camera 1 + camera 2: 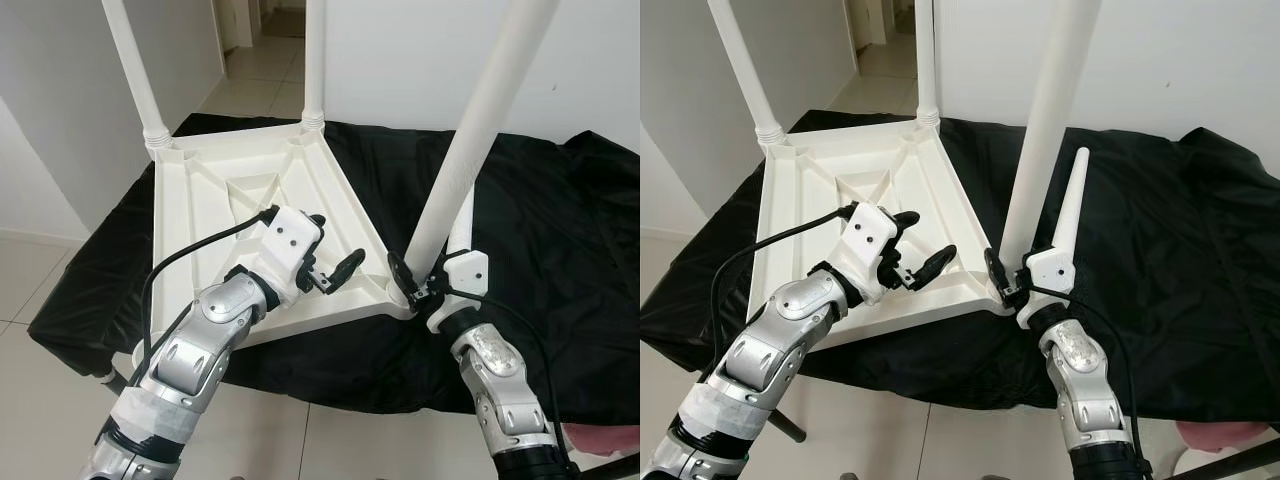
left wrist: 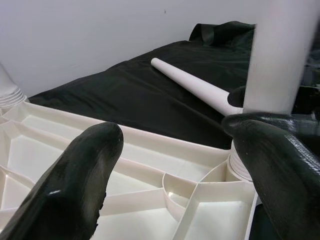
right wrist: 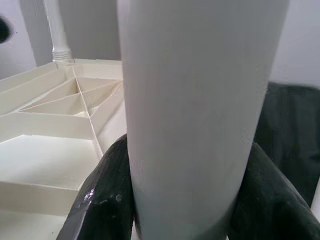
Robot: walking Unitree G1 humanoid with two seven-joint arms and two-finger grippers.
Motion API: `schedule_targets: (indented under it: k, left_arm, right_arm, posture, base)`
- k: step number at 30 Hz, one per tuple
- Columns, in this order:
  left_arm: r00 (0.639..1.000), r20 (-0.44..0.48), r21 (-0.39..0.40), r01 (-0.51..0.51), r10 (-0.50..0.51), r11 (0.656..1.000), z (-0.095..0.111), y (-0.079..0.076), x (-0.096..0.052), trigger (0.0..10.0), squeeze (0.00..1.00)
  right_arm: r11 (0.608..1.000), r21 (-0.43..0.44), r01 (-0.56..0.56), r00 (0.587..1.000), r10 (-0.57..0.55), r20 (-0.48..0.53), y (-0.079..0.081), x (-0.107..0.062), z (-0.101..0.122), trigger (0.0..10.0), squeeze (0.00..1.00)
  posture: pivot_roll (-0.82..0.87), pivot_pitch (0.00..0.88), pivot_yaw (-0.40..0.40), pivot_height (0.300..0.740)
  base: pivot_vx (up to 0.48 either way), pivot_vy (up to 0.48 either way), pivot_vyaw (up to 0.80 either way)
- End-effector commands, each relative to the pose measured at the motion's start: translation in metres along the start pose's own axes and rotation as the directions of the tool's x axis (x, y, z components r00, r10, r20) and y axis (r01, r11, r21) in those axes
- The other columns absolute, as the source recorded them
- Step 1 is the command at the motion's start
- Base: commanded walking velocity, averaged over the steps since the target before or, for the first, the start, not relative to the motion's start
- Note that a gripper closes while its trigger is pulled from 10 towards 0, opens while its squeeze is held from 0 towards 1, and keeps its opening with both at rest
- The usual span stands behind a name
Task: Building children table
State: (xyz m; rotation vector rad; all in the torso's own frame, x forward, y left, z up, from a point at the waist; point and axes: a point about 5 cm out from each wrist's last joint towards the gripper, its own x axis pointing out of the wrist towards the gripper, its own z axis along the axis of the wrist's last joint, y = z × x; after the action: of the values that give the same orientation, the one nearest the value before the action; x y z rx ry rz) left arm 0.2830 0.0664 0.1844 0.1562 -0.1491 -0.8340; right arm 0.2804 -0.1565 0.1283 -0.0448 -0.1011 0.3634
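- The white children's table top (image 1: 250,200) lies upside down, ribbed underside up, on the black cloth (image 1: 560,230) over the worktop, toward the worktop's left half, its near edge close to the worktop's front edge.
- Two white legs (image 1: 130,70) stand upright in the top's far corner sockets.
- A third leg (image 1: 480,130) stands in the near right corner socket, leaning slightly to the right.
- The right gripper (image 1: 418,275) is clamped around the base of this third leg, one black finger (image 3: 107,200) on each side of it, just above the socket.
- The left gripper (image 1: 335,265) hovers over the near edge of the table top, just left of that corner; its fingers (image 2: 75,185) are spread apart and hold nothing.
- A fourth, loose leg (image 1: 1072,205) lies on the black cloth just right of the table top, behind the right gripper.
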Motion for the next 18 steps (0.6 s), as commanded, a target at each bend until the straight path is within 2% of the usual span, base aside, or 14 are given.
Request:
schedule_targets:
  k: [1,13,18]
  left_arm:
    - [0.998,0.002,0.017,0.068,-0.068,0.998,0.0038,-0.0022,-0.0003,10.0,0.00]
    - [0.998,0.001,0.019,0.066,-0.066,0.998,0.0039,-0.0017,-0.0004,10.0,0.00]
    - [0.998,0.002,0.010,0.069,-0.069,0.998,0.0040,-0.0022,-0.0007,10.0,0.00]
  right_arm:
    - [0.998,0.064,-0.002,0.985,0.013,-0.171,0.0032,-0.0084,-0.0300,10.0,0.00]
    - [0.997,0.077,0.002,0.977,0.014,-0.214,-0.0001,-0.0062,-0.0294,10.0,0.00]
    - [0.999,0.033,0.018,0.984,-0.012,-0.178,0.0014,-0.0086,-0.0261,10.0,0.00]
  posture:
    - [-0.06,0.005,0.039,0.740]
    - [-0.06,0.008,0.039,0.740]
    - [-0.06,0.011,0.036,0.740]
  base:
    - [0.000,0.000,0.00]
    - [0.000,0.000,0.00]
    - [0.000,0.000,0.00]
